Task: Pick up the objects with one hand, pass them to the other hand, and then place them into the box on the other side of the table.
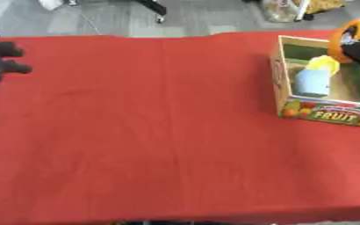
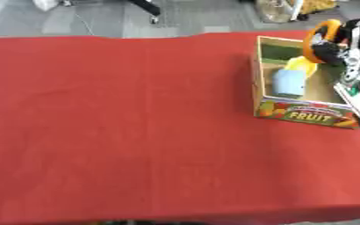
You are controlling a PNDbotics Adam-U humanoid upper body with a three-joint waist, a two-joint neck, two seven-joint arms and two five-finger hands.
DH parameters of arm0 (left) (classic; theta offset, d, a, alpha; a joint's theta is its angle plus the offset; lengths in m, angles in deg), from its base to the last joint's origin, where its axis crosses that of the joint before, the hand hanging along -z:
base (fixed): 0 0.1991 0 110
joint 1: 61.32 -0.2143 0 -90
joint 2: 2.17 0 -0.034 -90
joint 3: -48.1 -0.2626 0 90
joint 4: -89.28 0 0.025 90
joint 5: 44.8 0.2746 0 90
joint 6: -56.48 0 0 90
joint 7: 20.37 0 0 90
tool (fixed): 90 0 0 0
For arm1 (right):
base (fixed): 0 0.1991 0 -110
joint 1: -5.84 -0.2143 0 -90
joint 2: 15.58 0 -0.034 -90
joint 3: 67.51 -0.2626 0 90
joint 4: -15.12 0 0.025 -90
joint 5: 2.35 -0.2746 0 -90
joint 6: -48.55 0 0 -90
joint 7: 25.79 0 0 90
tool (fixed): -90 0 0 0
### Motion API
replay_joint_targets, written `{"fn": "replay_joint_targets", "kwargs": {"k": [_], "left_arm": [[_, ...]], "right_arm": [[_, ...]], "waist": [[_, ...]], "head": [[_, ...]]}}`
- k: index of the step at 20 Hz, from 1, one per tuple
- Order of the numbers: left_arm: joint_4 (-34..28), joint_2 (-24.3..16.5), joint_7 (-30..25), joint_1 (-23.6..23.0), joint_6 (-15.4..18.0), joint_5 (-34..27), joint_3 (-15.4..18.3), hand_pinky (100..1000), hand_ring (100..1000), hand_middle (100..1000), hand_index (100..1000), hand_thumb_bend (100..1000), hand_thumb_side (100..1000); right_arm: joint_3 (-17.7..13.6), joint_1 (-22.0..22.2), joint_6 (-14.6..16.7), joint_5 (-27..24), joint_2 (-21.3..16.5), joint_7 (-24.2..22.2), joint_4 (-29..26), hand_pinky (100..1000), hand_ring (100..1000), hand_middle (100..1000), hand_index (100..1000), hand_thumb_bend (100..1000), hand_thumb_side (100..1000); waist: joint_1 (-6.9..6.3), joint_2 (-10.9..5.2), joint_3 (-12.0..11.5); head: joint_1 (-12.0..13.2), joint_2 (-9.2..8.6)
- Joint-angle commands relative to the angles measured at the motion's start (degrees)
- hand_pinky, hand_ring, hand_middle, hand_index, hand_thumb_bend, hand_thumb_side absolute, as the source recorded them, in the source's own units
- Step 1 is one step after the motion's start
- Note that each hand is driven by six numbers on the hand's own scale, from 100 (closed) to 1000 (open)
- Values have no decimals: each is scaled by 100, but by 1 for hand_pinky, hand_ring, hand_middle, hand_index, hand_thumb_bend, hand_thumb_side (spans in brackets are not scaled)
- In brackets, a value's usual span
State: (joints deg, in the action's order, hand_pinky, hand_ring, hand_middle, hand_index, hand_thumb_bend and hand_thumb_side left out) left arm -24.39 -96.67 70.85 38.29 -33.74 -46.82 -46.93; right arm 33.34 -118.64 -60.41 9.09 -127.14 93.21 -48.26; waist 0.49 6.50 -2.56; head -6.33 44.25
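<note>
A cardboard box point(image 2: 302, 115) with "FRUIT" printed on its front stands at the right side of the red table. Inside it lie a pale blue object point(image 2: 288, 82) and a yellow object point(image 2: 301, 65). My right hand point(image 2: 333, 49) hangs over the box's far right part, fingers curled round an orange round object point(image 2: 315, 40). My left hand point(image 1: 0, 61) shows at the far left edge of the left eye view, fingers spread, holding nothing.
The red cloth point(image 1: 152, 127) covers the whole table. Beyond the far edge lie a grey floor, a chair base point(image 1: 156, 11) and a bag point(image 2: 279, 9).
</note>
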Motion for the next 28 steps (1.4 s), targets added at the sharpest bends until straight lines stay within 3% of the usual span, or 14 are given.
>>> {"fn": "replay_joint_targets", "kwargs": {"k": [1,2,5,8,12,19,20,25,28], "left_arm": [[-92,54,5,35,-20,-37,98,952,684,729,839,290,821],[-92,81,-1,29,-29,-36,94,952,684,728,839,289,822],[-92,135,-9,19,-47,-32,91,953,683,726,838,289,822],[-92,161,-10,15,-47,-32,89,953,683,724,838,289,823],[-92,200,-24,-13,-76,-21,81,954,682,722,838,288,830],[-92,240,-33,-51,-125,25,77,955,681,718,838,285,835],[-92,242,-31,-61,-132,34,78,955,681,717,838,285,837],[-92,277,-19,-85,-166,62,77,956,679,714,837,284,840],[-92,323,-19,-100,-205,67,63,955,674,710,835,279,846]], "right_arm": [[-187,-180,103,188,-85,10,512,528,736,532,675,100,478],[-217,-196,120,227,-74,-4,663,534,743,543,705,100,513],[-300,-212,140,285,-47,-128,1015,566,789,624,911,100,742],[-364,-187,170,338,-66,-235,1178,590,816,687,991,100,792],[-419,-88,266,489,-145,-265,1117,609,827,717,1000,100,826],[-501,239,352,716,-427,-587,463,645,852,767,1000,100,769],[-493,304,370,794,-504,-713,316,664,857,786,1000,100,706],[-642,649,390,1260,-832,-1538,-592,679,857,796,1000,100,586],[-867,989,349,1188,-899,-1458,-1444,653,847,774,1000,100,481]], "waist": [[-43,-52,-27],[-36,-49,-42],[-19,-47,-67],[-6,-50,-76],[16,-54,-71],[52,-53,-53],[63,-52,-52],[110,-52,-16],[142,-63,32]], "head": [[-138,-13],[-175,-13],[-246,-13],[-246,-13],[-221,-13],[-162,-13],[-151,-13],[-105,-13],[-58,-13]]}}
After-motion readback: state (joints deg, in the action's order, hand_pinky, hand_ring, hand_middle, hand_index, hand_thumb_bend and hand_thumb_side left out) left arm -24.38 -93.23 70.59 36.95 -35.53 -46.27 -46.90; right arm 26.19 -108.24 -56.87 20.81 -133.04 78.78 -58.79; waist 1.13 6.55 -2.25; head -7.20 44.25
